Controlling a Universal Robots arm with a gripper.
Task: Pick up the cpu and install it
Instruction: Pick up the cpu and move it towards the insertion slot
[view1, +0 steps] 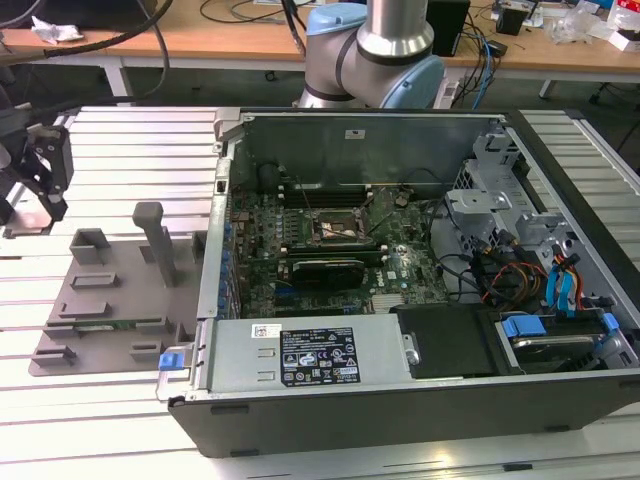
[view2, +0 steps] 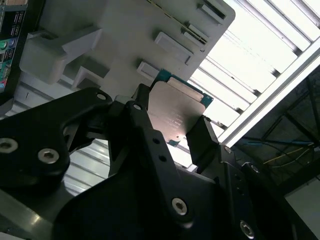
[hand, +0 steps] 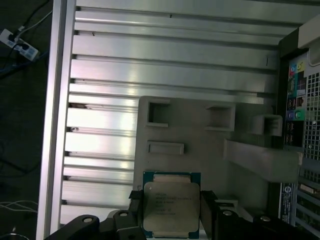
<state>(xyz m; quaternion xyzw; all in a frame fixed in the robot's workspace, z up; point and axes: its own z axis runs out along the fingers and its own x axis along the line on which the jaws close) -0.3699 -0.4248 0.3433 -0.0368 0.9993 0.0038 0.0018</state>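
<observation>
Fingers (view2: 202, 140) are closed in tight on the cpu (view2: 175, 115), one on each side edge, so it's gripped flat with the silver lid facing the camera in both wrist views. You can see a bit of the green board edge peeking out around the lid.

In the exterior view the whole grasp sits way over at that view's left, hanging above the slatted aluminium table (view1: 130, 130). Just to the right of it is the grey fixture plate (view1: 110, 300) with its posts and little pockets, lying flat on the table. In the first wrist view the cpu lines up near one edge of that plate.

Further right is the open computer case (view1: 560, 400), lying on its side, motherboard (view1: 400, 265) facing up. The black-framed socket (view1: 335, 228) sits around the middle of the board, well apart from the cpu, so it's not installed yet. The arm's base (view1: 385, 40) stands behind the case.
</observation>
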